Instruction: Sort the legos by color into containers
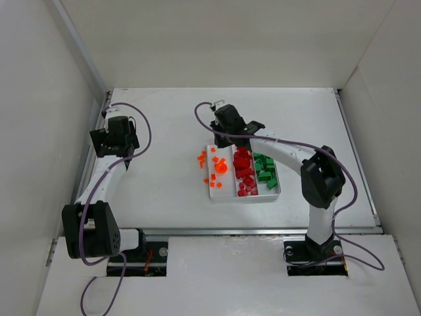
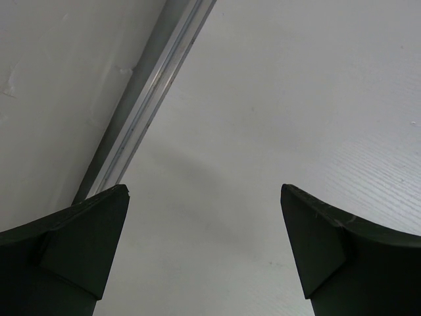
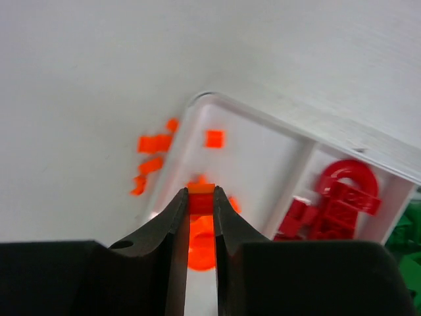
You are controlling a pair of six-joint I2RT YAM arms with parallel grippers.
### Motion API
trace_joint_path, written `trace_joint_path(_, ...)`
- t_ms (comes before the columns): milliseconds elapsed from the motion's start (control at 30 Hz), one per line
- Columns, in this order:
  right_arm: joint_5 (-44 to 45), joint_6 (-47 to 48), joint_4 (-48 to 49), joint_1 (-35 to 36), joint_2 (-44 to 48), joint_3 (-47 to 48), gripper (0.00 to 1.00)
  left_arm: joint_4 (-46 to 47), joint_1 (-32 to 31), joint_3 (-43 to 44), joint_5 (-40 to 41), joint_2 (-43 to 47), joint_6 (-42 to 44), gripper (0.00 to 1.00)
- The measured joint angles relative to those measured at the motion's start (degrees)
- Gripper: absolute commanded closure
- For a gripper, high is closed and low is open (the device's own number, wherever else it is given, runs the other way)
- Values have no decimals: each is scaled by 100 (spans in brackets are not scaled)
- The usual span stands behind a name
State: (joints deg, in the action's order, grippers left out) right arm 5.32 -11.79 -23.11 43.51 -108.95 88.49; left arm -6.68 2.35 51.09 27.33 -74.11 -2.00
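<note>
The white tray (image 1: 245, 195) has three long compartments: orange legos (image 1: 220, 167) in the left one, red legos (image 1: 245, 172) in the middle and green legos (image 1: 266, 171) on the right. Several orange legos (image 1: 201, 159) lie on the table just left of the tray. My right gripper (image 3: 200, 197) hangs over the tray's far left corner (image 3: 217, 100), shut on a small orange lego (image 3: 200, 195) held at its fingertips. Below it lies a larger round orange piece (image 3: 200, 249). My left gripper (image 2: 204, 217) is wide open over bare table at the far left, holding nothing.
A metal rail (image 2: 151, 99) runs along the table's left edge beside the white side wall, close to the left gripper. White walls enclose the table at the back and on both sides. The right arm's cable (image 1: 204, 122) loops above the tray.
</note>
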Motion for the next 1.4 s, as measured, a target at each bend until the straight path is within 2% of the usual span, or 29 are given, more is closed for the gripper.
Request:
trace_joint_path(100, 291, -249, -57, -348, -199, 114, 92, 2, 0, 0, -15, 2, 0, 0)
trace_joint_path(233, 391, -396, -210, -350, -627, 201, 65, 2, 0, 0, -22, 2, 0, 0)
trace_joint_path(267, 400, -426, -251, -337, -706, 212, 62, 2, 0, 0, -24, 2, 0, 0)
trace_joint_path(500, 461, -522, -409, -422, -964, 417, 60, 2, 0, 0, -33, 2, 0, 0)
trace_joint_path(733, 201, -848, -293, -1003, -1156, 546, 58, 2, 0, 0, -33, 2, 7, 0)
trace_joint_path(900, 151, -935, -284, -1172, -1215, 555, 58, 2, 0, 0, -33, 2, 26, 0)
trace_joint_path(1133, 125, -960, -264, -1196, -1217, 549, 56, 2, 0, 0, -33, 2, 28, 0)
trace_joint_path(1267, 214, -566, -210, -1064, -1200, 546, 52, 2, 0, 0, -33, 2, 28, 0)
trace_joint_path(1400, 450, 11, -210, -588, -1010, 546, 48, 2, 0, 0, -33, 2, 28, 0)
